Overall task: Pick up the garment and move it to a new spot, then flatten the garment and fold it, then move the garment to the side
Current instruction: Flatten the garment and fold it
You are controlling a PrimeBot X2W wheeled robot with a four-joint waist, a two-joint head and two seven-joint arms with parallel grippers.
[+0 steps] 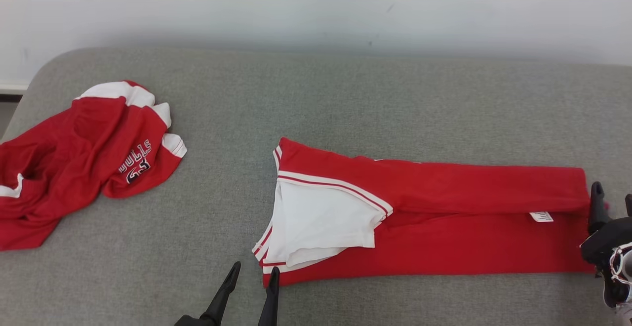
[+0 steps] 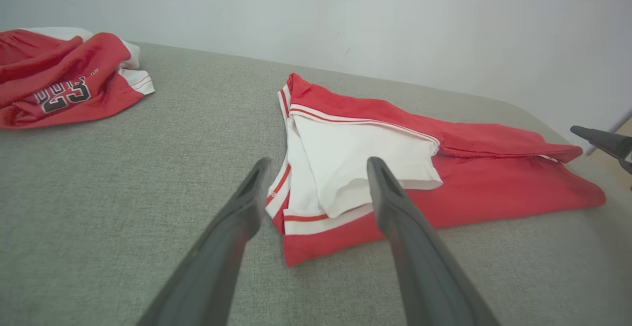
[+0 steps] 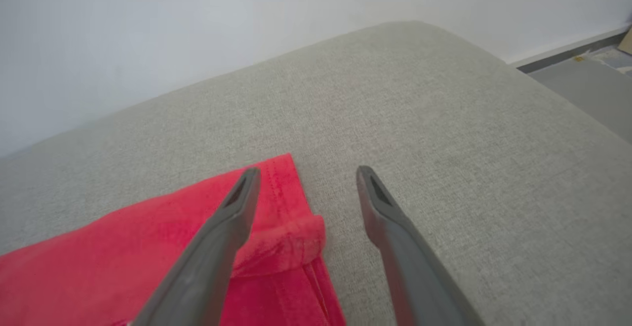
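Two red pieces of clothing on the grey surface (image 1: pixel 345 94), well apart. Centre-right in the head view, the garment (image 1: pixel 444 217): folded into a long flat band running left to right, upper long edge doubled over the lower half. On top at its left end, a white sleeve (image 1: pixel 321 217) with red-and-white trim; near its right end, a small white label (image 1: pixel 541 216). Far left, by the rounded corner, a crumpled jersey (image 1: pixel 74 168) with white trim and dark lettering.

Left end effector (image 1: pixel 255 267) at the bottom of the head view, spread wide and holding nothing. One fingertip just beside the garment's lower left corner, the other over bare surface. Seen from the left wrist, pointed at the sleeve end.

Right end effector (image 1: pixel 613 192) at the garment's right end, likewise spread and empty. Seen from the right wrist, one finger over the red hem, the other over bare surface beside it; contact with the cloth impossible to tell.

Pale wall (image 1: pixel 316 5) behind the surface.
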